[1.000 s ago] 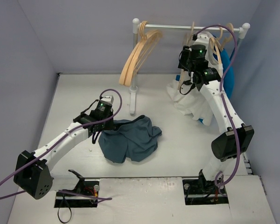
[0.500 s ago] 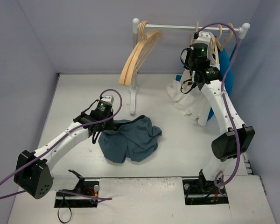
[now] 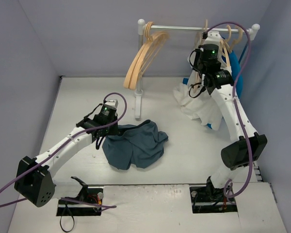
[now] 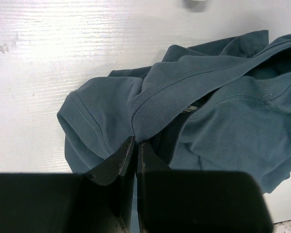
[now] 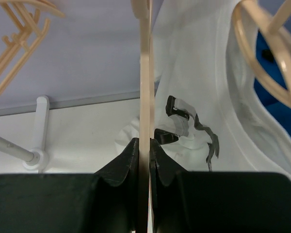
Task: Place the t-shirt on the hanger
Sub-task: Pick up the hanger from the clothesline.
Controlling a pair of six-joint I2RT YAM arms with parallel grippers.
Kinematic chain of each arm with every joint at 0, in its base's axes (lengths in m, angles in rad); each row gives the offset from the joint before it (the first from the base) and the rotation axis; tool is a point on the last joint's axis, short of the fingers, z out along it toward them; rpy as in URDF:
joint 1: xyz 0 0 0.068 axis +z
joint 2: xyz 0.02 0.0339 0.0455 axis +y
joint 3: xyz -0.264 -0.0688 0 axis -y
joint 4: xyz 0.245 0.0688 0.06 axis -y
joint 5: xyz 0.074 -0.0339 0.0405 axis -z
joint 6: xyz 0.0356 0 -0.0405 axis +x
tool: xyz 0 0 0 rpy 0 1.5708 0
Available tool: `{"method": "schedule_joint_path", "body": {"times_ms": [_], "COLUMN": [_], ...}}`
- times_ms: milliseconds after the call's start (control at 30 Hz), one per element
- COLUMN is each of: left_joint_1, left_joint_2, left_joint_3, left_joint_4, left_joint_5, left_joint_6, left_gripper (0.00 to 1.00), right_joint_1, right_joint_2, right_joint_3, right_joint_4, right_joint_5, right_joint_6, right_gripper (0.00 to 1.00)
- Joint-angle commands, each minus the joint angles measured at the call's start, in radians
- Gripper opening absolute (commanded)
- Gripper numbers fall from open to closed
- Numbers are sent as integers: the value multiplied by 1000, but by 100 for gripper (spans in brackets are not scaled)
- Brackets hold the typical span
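Observation:
The dark slate-blue t-shirt lies crumpled on the white table, mid-left. My left gripper is at its left edge, shut on a ribbed fold of the t-shirt, and the left fingertips pinch the cloth. My right gripper is up at the clothes rack, shut on the thin arm of a pale wooden hanger. That hanger hangs from the rail. In the top view the right fingertips are hidden behind the wrist.
A white rack with a rail and a post stands at the back. Several spare wooden hangers hang at its left end. A white printed t-shirt and a bright blue garment hang at its right end, beside the right gripper.
My right arm has shifted a little to the right and up along the rail, with the hanger in its grip. The left arm and the t-shirt have not moved.

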Motion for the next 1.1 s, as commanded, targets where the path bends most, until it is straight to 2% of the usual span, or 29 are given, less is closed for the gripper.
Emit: {"method": "schedule_joint_path", "body": {"times_ms": [0,167,333,567,833,933,1067], "left_joint_1": [7,7,7,10,28,45,68], "left_joint_2": [-26,-30,-33,-23,53,97,133], "left_joint_3": [57,76,89,138,259,309,366], "left_joint_4": [9,-5,-29,-70,-136,-167,-193], "left_joint_5": [-23,-29,-34,-29,14,44,54], "left_joint_6": [16,24,37,63,198,244,289], "left_gripper": [0,0,0,0,0,0,0], "right_joint_1": [-4,-3,-3,-3,1,3,3], "right_joint_2": [-151,-231,-341,-620,-924,-1040,-1109], "right_joint_3": [40,-26,-175,-541,-780,-841,-900], "right_joint_4": [87,87,87,80,25,4,-1], "right_joint_5": [-12,-43,-94,-318,-692,-782,-942], "right_joint_6": [-37,-56,-55,-59,-43,-29,13], "right_gripper": [0,0,0,0,0,0,0]}}
